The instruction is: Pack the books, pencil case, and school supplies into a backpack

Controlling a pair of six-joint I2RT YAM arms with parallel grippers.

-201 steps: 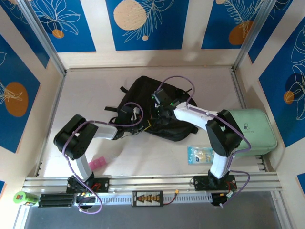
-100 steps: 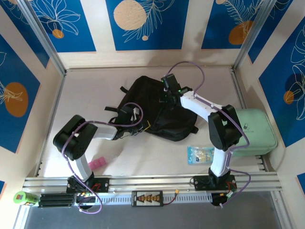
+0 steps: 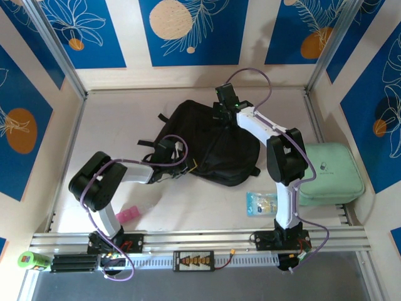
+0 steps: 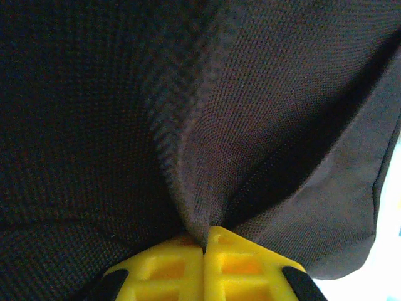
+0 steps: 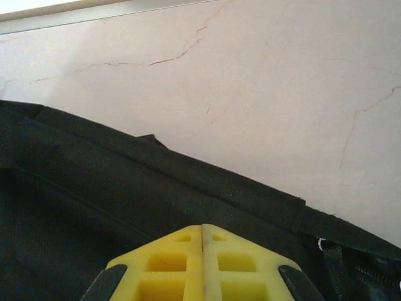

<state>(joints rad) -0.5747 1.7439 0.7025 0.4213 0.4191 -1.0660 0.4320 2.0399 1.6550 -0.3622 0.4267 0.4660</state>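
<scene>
- Lying in the middle of the table [image 3: 119,119], the black backpack [image 3: 216,153] is spread flat, with its rounded top toward the far wall and its straps [image 3: 148,143] trailing off to the left.
- At the bag's near-left edge sits the left gripper [image 3: 188,167]. From its wrist, the yellow pads [image 4: 169,273] are pressed together, and a ridge of the woven black cloth is drawn up and pinched in the seam between them.
- Over the bag's far edge reaches the right gripper [image 3: 219,119]. Its yellow fingers [image 5: 169,263] are closed flat against each other just above the black rim, with bare pale tabletop beyond. I cannot tell whether any cloth is caught beneath them.
- Against the right wall lies a mint-green case [image 3: 332,172], well apart from the bag and just beside the right arm.
- Between the bag and the right arm's base lies a clear packet [image 3: 263,204] with small bits inside.
- Near the left arm's base lies a small pink item [image 3: 127,215].
</scene>
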